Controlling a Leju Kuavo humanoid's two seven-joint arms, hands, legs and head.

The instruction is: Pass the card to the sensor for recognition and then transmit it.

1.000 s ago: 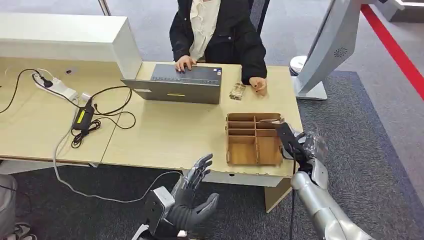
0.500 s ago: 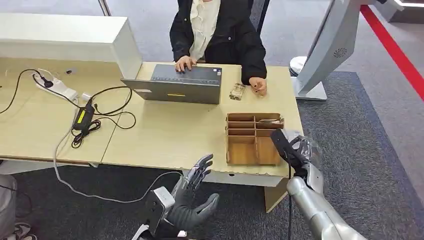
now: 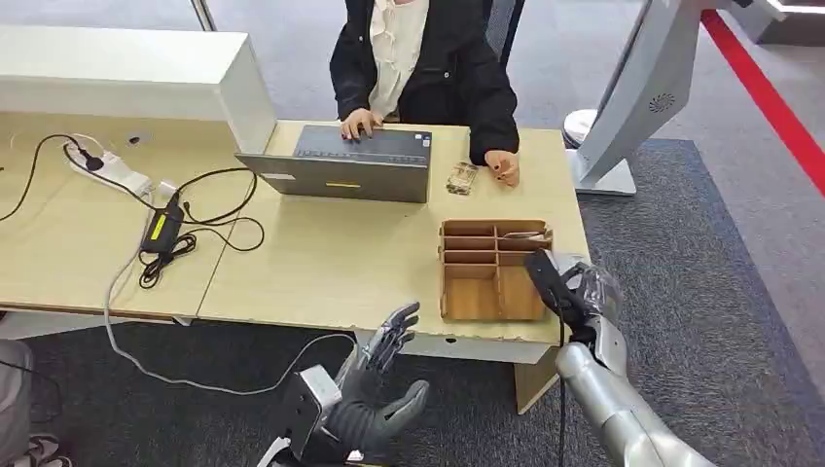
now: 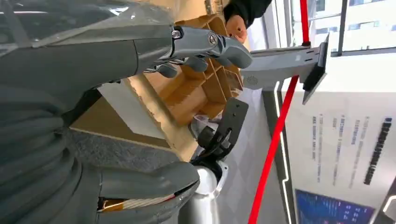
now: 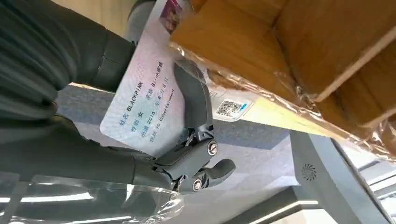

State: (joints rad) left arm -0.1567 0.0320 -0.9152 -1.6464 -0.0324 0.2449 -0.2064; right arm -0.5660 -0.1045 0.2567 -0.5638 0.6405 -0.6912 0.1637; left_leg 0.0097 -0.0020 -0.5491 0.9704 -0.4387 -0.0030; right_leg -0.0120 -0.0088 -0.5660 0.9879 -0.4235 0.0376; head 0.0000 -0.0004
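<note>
**Right hand holds the card beside the wooden tray**

Right hand [image 3: 576,289] grips the card [image 5: 142,100], a pale printed card pinched between thumb and dark fingers [image 5: 194,100], at the tabletop's [image 3: 331,263] near right corner, just beside the wooden divided tray [image 3: 491,268]. Left hand [image 3: 381,375] hovers below the tabletop's front edge, fingers spread and holding nothing. A person [image 3: 423,63] sits at the far side, one hand on a laptop [image 3: 340,165]. A power strip [image 3: 107,167] with cables lies to the left.
</note>
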